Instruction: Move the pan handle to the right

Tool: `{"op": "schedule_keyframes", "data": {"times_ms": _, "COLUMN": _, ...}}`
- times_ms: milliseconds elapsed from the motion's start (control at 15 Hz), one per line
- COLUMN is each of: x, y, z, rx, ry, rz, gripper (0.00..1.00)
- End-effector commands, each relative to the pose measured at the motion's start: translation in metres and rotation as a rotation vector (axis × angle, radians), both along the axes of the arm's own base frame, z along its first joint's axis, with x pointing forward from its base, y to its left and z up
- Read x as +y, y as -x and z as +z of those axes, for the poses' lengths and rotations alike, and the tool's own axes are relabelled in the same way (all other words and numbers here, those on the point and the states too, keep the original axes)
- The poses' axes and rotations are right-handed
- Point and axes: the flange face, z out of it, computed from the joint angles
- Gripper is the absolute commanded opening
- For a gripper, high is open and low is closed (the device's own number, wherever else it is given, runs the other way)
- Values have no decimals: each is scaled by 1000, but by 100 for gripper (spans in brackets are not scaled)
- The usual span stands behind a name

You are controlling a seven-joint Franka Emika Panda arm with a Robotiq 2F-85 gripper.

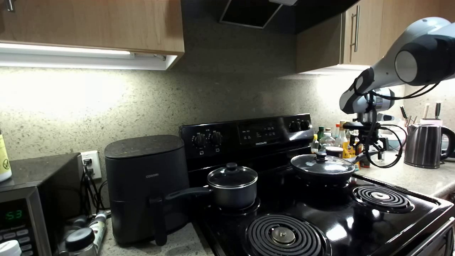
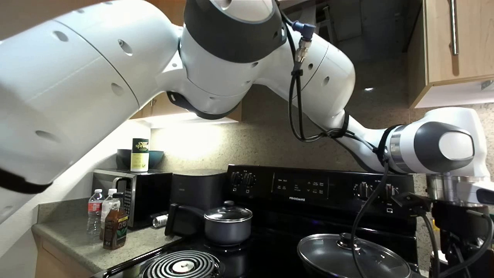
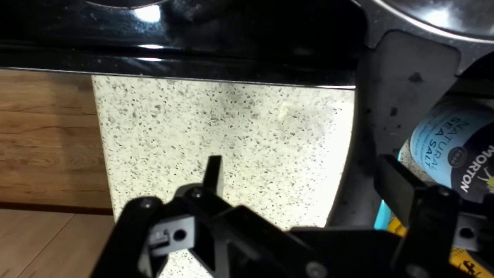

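Pan point(image 1: 318, 178): smooth body with a satin sheen. Lid point(image 1: 334, 165) of the pan: clear, glossy glass with a polished metal rim. Pan handle point(image 3: 403, 92): matt, smooth, marked with small specks. Hand point(image 3: 303, 173): matt, partly bare metal. Arm point(image 2: 115, 50): smooth shell, low gloss. Stove point(image 1: 328, 222): top glossy, mirror-like. Burner point(image 1: 261, 233), near left: ridged metal coil, bright at the centre. Pot point(image 1: 233, 195), far left: satin metal. Kettle point(image 1: 421, 147), far right: brushed metal. Air fryer point(image 1: 145, 193), left: matt, plastic in appearance. Bench point(image 3: 231, 135): smooth, speckled, stone-like. Cupboard point(image 1: 89, 21), left: smooth wood grain.
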Motion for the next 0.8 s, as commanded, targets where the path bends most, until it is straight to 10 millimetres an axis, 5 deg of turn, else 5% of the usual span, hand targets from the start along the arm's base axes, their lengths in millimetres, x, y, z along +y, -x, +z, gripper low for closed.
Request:
{"op": "schedule_keyframes", "data": {"times_ms": 0, "x": -7, "y": -5, "z": 1, "rx": -1, "ry": -5, "rz": -17, "gripper": 100}}
{"op": "schedule_keyframes", "data": {"times_ms": 267, "x": -4, "y": 3, "z": 13, "rx": -17, "ry": 5, "rz": -14, "gripper": 100}}
{"op": "schedule_keyframes", "data": {"times_ms": 733, "x": 26, "y": 48, "z": 36, "rx": -77, "ry": 6, "rz": 12, "gripper": 100}}
